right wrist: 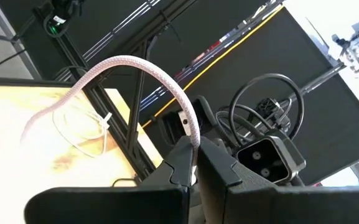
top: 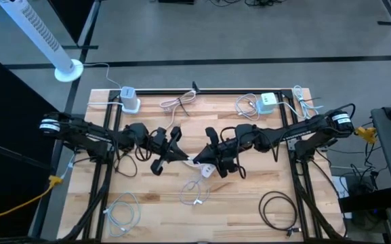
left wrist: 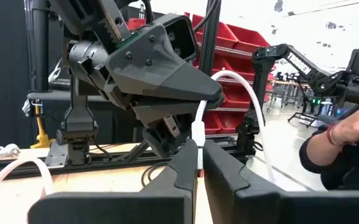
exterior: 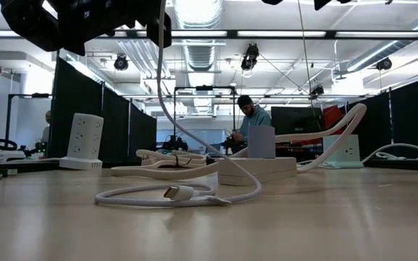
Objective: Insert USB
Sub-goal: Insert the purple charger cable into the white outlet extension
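The USB cable (top: 181,157) is at the middle of the table (top: 249,217), between my two grippers, and it is lifted above the wood. My left gripper (top: 173,154) is pressed shut on it: in my left wrist view my two fingers (left wrist: 182,171) pinch the white cable (left wrist: 198,134) where it rises up and bends away in an arch. My right gripper (top: 212,150) is just opposite, tip to tip with the left one, and its fingers are also closed. In my right wrist view they pinch a braided cable (right wrist: 188,124) that curves up and then down toward the table. Whether this is the other end of the same cable, I cannot tell.

A white charger (top: 207,169) lies on the table just under my right gripper, with the cable going to it. In the low view a loose white cable with a plug (exterior: 176,193) lies on the wood in front, and one cable hangs down from above into it.

Other things on the table: a white power strip (top: 129,99) at the far left corner, a white adapter (top: 268,102) at the far right, a coiled black cable (top: 278,210) at the near right, and a white coil (top: 122,213) at the near left. A person (exterior: 254,119) sits in the room behind the table.
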Controlling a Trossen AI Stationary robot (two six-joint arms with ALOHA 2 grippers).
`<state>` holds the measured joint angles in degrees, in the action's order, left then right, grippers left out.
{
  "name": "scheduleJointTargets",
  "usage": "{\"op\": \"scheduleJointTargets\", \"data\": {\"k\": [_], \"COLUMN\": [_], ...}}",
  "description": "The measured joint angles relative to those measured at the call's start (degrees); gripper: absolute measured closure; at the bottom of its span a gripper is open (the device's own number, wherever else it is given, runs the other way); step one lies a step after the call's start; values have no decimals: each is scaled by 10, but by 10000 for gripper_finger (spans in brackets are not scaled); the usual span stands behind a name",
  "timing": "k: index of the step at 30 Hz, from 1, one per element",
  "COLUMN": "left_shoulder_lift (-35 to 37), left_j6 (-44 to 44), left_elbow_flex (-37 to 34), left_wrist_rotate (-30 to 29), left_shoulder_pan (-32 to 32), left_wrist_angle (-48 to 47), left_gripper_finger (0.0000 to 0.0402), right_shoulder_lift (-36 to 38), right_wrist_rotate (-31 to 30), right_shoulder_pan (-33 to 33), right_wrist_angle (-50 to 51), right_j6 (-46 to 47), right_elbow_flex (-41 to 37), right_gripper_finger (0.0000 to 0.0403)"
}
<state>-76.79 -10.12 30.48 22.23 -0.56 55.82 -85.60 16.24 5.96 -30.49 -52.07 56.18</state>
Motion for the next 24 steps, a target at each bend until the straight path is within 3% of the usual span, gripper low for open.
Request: {"op": "scheduleJointTargets", "data": {"k": [3,8,16,24], "left_shoulder_lift": [0,25,142,213], "left_j6": [5,15,64,70], "left_elbow_flex": [0,0,-1,-1], "left_wrist_rotate": [0,-14,-80,-116], "left_shoulder_pan": [1,5,6,5], "left_wrist_angle": [-4,-50,-213,-372], "left_gripper_finger": [398,399,399,399], "right_shoulder_lift": [0,0,2,28], "right_wrist_rotate": [-2,-64,-79,-162], "right_shoulder_pan": [0,0,0,0], "right_wrist_angle": [2,5,60,177], "right_j6": [25,86,181,205], "right_elbow_flex": [0,0,0,-1], "right_gripper_finger": [403,387,286,222]}}
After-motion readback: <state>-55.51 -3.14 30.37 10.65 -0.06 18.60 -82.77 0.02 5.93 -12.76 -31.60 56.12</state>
